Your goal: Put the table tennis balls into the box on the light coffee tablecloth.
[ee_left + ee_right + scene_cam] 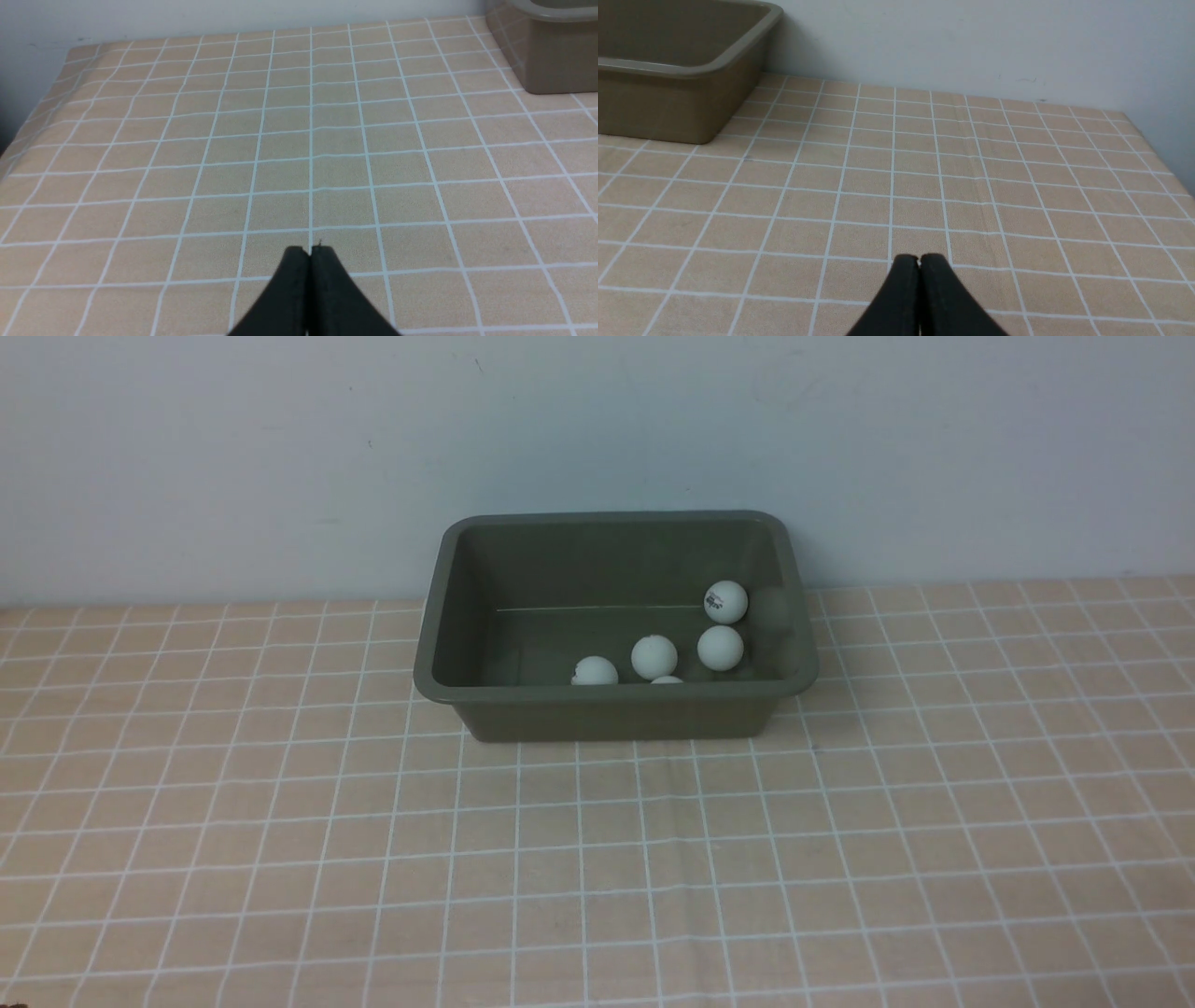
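Nearest in the front view is the light coffee tablecloth (597,859), its white grid bare across the lower frame. Above centre sits the box (616,714), olive, flared rim, against a pale wall (597,439). Inside it lie the table tennis balls (653,656) — five, gathered in the right half, one barely showing over the near rim. None lies on the cloth, so the task looks done. No arm shows here.

In the left wrist view the left gripper (309,254) sits at bottom centre, jaws pressed together, holding nothing; the box corner is at upper right.

In the right wrist view the right gripper (919,260) is likewise pinched closed and empty, the box at upper left.

Such balls are probably feather-light, stiff, smooth and quick to roll — best pinched across the middle, gently. The cloth lies flat, with faint creases.
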